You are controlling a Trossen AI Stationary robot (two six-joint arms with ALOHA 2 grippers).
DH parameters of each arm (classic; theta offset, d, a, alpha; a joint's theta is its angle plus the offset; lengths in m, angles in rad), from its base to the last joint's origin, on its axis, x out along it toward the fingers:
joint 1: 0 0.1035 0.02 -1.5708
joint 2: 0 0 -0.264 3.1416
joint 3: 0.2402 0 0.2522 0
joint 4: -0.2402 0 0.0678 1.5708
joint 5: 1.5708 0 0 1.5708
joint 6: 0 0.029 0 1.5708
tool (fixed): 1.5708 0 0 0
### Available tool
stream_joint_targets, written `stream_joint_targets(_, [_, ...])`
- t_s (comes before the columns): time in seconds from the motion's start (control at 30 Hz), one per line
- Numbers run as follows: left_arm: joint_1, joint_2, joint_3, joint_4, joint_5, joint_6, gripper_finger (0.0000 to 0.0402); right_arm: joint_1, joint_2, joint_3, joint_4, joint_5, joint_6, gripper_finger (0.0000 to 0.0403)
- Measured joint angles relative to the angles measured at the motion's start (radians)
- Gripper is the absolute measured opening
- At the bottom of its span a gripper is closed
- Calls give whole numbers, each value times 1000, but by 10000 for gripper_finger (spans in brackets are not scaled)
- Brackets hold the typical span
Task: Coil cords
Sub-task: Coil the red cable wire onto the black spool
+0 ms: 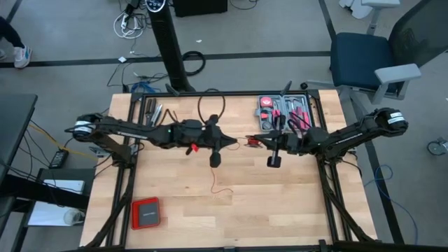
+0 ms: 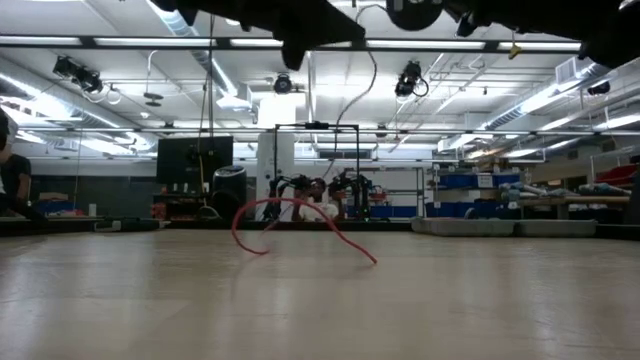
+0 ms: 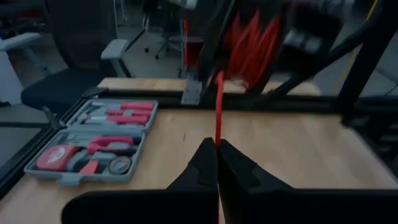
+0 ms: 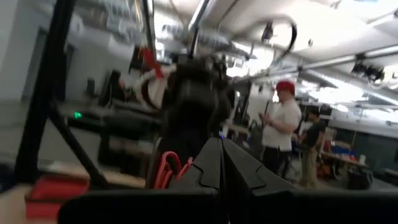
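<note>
High view: we find a light wooden table (image 1: 280, 210), plank-grained and rectangular, framed by black rails along its edges. The near half of the top lies largely bare, giving the most open room; only a flat red square box (image 1: 145, 213) sits near the left front corner. At the far right edge rests a grey tool tray (image 1: 283, 112), moulded plastic, holding red-handled tools. An office chair (image 1: 371, 56) stands off the table's far right corner.

Both dark arms reach in toward the table's middle, well above the surface. The left gripper (image 1: 241, 143) points toward the right arm; in the left wrist view its fingers (image 3: 205, 165) are pressed together on the cord (image 3: 219, 112), a very thin red wire that runs straight out from the fingertips to a red coiled bundle at the right arm. The right gripper (image 1: 253, 142) meets it just beside; in the right wrist view its fingers (image 4: 211, 163) are closed flat together, with red loops of cord close behind them, though we cannot tell whether they pinch it.

In the low view a slack length of the cord arcs over the tabletop and touches down. In the high view a thin tail trails toward the near side.
</note>
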Motion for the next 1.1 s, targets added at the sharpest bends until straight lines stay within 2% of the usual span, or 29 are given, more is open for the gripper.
stream_joint_targets(0.1, [-1, -6, 0, 29, 11, -27, 0, -14, 3, 42, -99, 8, -12, 1])
stream_joint_targets(0.27, [-1, -6, 0, 46, 64, -60, 0, -20, 21, 104, -241, 95, -117, 0])
stream_joint_targets(0.43, [-2, -5, -1, 109, 65, -80, 0, -24, 56, 139, -241, 148, -196, 0])
stream_joint_targets(0.67, [1, -5, -1, 149, 13, -79, 0, -26, 143, 179, -232, 228, -284, 0])
stream_joint_targets(1.1, [2, -5, -1, 147, 13, -52, 0, -92, 294, 247, -23, 165, -296, 0])
